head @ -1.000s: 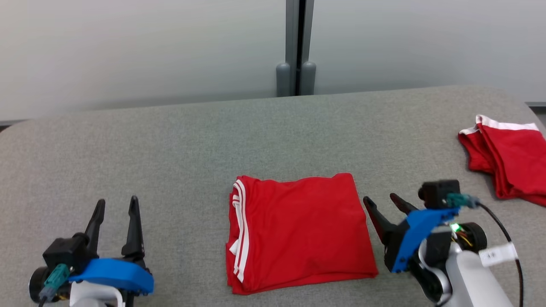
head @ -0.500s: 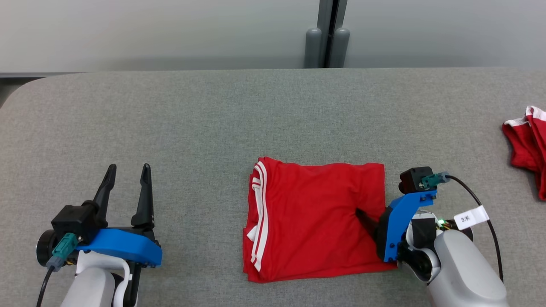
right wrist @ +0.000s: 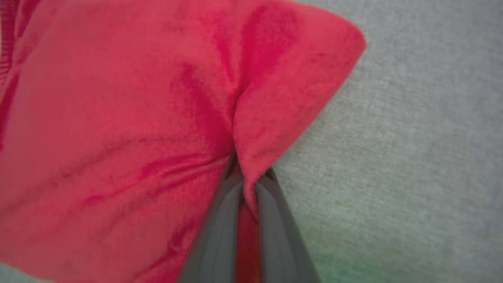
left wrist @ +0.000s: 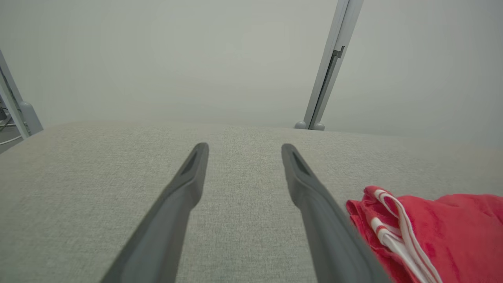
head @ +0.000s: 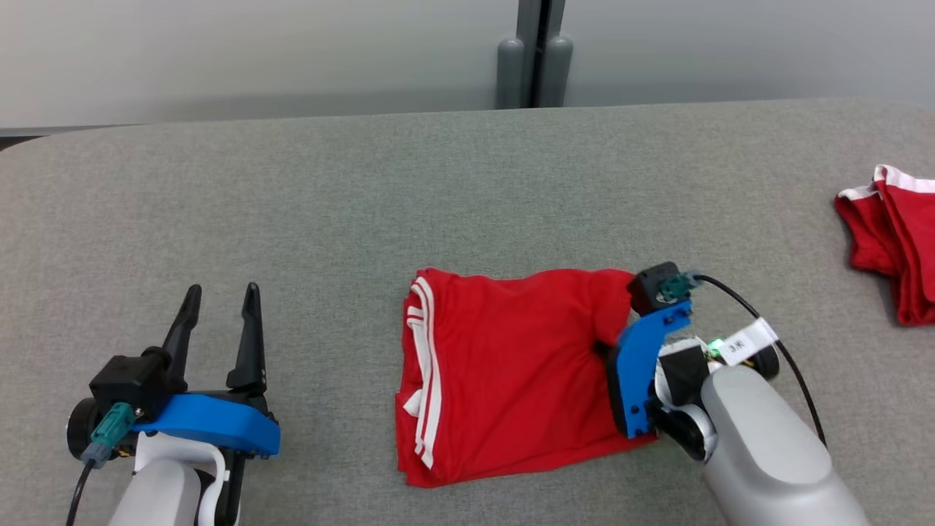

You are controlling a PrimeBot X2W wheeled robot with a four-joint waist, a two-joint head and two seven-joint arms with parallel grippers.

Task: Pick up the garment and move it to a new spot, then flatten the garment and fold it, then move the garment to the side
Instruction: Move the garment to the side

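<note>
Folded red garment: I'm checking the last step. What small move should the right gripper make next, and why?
Probably a short pull toward the robot's right. The right gripper is shut on the right edge of the folded red garment, fabric bunched between its fingers; the fold looks finished, and the left gripper stands open, apart.

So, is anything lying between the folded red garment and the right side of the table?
Nothing visible lies on the gray table just right of the folded red garment, which the right gripper is shut on. However, a second red garment with white trim sits at the table's right edge.
</note>
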